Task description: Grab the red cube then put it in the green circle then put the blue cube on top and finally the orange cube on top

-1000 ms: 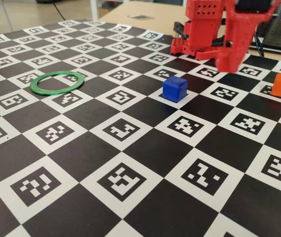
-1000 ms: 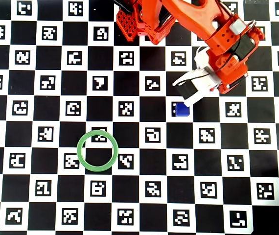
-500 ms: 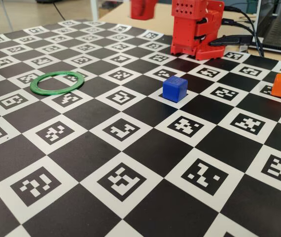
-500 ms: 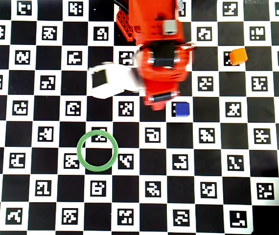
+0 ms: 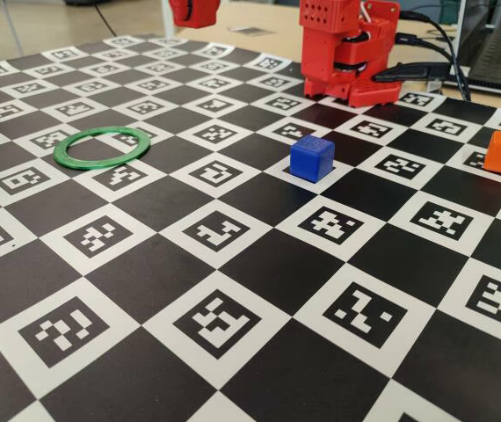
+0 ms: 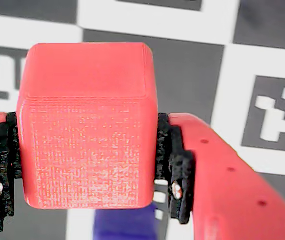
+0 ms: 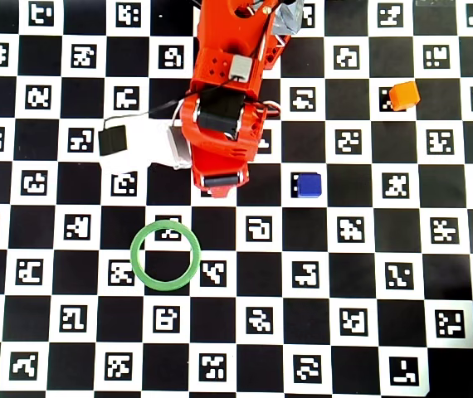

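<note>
I am squeezing the red cube (image 6: 87,125) tight in my gripper (image 6: 87,165). No words are showing, only square code marks on the board (image 7: 54,332). In the overhead view my arm (image 7: 220,108) is hiding the cube, just beyond the green circle (image 7: 165,255).

No readable text, only coded square markers printed on the checkered mat (image 5: 259,264)

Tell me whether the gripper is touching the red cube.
Touching. The wrist view shows the gripper's black pads pressed against both sides of the red cube, no gap visible.
</note>
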Tool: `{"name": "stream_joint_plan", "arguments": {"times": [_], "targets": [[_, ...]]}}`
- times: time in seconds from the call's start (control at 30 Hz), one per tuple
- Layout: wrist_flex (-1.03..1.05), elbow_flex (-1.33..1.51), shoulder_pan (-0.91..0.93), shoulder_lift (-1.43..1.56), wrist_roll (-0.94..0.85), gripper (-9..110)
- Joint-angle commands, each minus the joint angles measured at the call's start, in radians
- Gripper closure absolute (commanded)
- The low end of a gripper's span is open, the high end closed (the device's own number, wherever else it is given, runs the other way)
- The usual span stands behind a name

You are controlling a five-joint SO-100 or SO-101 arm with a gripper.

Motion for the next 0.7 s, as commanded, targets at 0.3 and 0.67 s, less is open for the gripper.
{"name": "stream_joint_plan", "arguments": {"times": [0.3, 0.67], "targets": [[0.026, -0.603, 0.11, -0.5, -0.048, 95], [-0.038, -0.638, 0.13, -0.591, -0.057, 94]]}}
